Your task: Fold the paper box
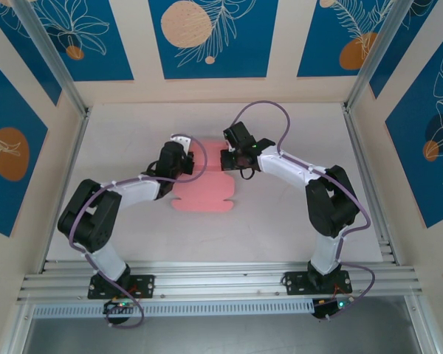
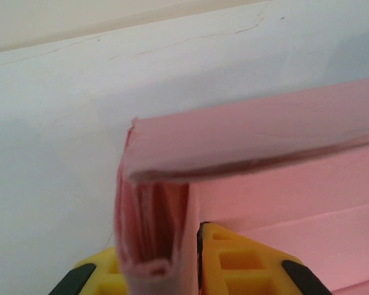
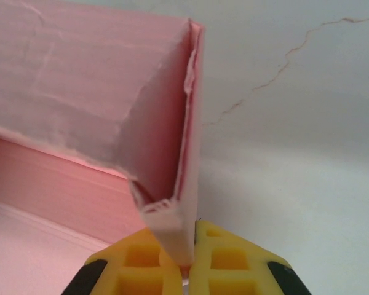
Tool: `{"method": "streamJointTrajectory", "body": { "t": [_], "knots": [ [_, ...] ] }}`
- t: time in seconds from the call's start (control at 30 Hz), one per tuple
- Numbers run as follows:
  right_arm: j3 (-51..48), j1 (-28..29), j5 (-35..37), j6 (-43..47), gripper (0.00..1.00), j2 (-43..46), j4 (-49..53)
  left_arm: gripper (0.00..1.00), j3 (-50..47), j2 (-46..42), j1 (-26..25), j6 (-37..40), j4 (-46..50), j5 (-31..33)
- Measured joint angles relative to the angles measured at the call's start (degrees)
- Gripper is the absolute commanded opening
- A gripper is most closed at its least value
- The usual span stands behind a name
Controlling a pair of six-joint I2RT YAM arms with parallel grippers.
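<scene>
Pink card of the paper box (image 1: 201, 198) lay flat at the middle of the white worktop (image 1: 280, 221), tabbed edge nearest. Just beyond, the left gripper (image 2: 157, 270) was clenched on an upturned flap at its left end, the right gripper (image 3: 187, 258) pinching the right-end flap.

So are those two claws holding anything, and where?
The paper box: left gripper pinches its folded-up left end flap, right gripper its right one.
</scene>
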State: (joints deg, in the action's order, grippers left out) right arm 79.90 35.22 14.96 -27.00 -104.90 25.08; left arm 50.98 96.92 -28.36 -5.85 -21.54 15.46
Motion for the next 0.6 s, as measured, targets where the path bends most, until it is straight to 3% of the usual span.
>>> {"method": "streamJointTrajectory", "body": {
  "t": [0.17, 0.27, 0.4, 0.6],
  "knots": [
    [0.04, 0.24, -0.46, -0.61, 0.00, 0.55, -0.98, 0.08, 2.45, 0.02, -1.44, -0.44, 2.71, 6.51],
    [0.28, 0.31, -0.48, -0.94, 0.00, 0.59, -1.57, 0.16, 3.45, 0.02, -1.68, -1.25, 3.85, 8.13],
    [0.94, 0.46, -0.50, -1.57, 0.00, 0.46, -0.35, 0.32, 3.56, 0.28, -1.57, -3.21, 4.09, 7.98],
    [4.55, 0.46, -0.46, -2.95, 0.00, -2.45, 4.42, 0.33, 2.32, 0.37, -1.01, -6.80, 4.83, 3.13]
  ]
}}
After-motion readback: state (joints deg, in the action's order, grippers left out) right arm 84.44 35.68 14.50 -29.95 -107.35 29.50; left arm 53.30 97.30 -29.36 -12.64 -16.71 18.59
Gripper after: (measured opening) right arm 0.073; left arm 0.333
